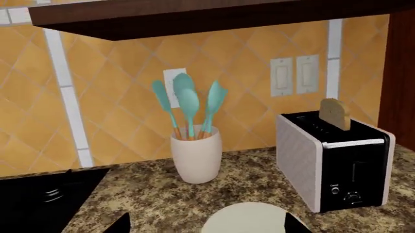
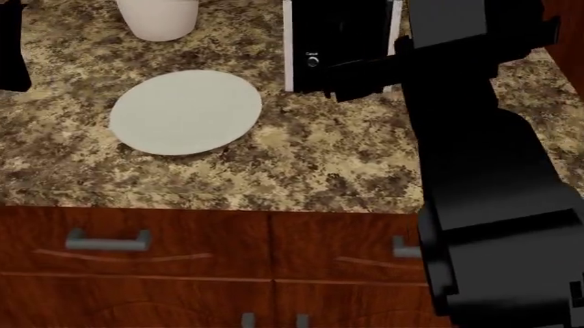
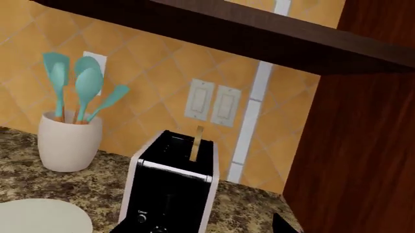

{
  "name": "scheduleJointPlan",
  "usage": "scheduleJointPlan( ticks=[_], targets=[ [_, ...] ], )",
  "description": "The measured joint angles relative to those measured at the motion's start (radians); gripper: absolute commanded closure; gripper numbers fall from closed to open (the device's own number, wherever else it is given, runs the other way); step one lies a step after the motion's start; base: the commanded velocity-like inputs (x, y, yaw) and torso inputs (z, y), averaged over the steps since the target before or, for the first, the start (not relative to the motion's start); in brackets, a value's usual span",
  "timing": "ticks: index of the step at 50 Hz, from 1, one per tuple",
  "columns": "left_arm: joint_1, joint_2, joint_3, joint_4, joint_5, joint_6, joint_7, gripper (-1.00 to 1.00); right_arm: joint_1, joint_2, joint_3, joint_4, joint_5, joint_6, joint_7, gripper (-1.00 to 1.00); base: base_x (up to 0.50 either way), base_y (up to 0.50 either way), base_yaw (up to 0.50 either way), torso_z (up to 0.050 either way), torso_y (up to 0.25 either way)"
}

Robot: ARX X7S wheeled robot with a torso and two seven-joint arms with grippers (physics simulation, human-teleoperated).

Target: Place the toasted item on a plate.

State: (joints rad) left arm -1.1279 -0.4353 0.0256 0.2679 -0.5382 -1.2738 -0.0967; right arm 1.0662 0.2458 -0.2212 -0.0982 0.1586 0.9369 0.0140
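Note:
The toasted item (image 1: 335,114) stands upright in a slot of the black and white toaster (image 1: 337,162); the right wrist view shows the slice edge-on (image 3: 196,143). The plate (image 2: 185,113) lies bare on the granite counter, left of the toaster (image 2: 338,41). My left gripper (image 1: 207,229) is open, raised at the left, clear of the plate (image 1: 250,218), holding nothing. My right gripper (image 3: 201,230) is open in front of the toaster (image 3: 172,187), below the slice and apart from it. The right arm (image 2: 474,171) hides part of the toaster in the head view.
A white jar (image 1: 196,160) of teal utensils stands left of the toaster, behind the plate. A black cooktop (image 1: 45,194) lies at the counter's left. A dark wood cabinet side (image 3: 363,145) rises right of the toaster, and a wooden shelf (image 1: 194,17) hangs overhead. Drawers (image 2: 137,253) lie below the counter edge.

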Motion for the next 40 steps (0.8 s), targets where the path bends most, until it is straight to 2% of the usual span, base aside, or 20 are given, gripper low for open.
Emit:
scheduleJointPlan(
  ticks=[16, 27, 40],
  targets=[
    [0.007, -0.003, -0.005, 0.011, -0.012, -0.012, -0.007, -1.00, -0.016, 0.011, -0.011, -0.028, 0.008, 0.021, -0.001, -1.00, 0.00, 0.50, 0.00, 0.000, 0.000],
    [0.015, -0.001, 0.003, 0.006, -0.010, -0.001, -0.009, -1.00, -0.030, 0.017, 0.004, -0.044, 0.015, 0.019, 0.010, -1.00, 0.01, 0.02, 0.00, 0.000, 0.000],
    [0.018, 0.004, 0.009, 0.006, -0.016, 0.006, -0.013, -1.00, -0.032, 0.027, 0.014, -0.073, 0.015, 0.033, 0.024, -1.00, 0.46, 0.00, 0.00, 0.000, 0.000]
  ],
)
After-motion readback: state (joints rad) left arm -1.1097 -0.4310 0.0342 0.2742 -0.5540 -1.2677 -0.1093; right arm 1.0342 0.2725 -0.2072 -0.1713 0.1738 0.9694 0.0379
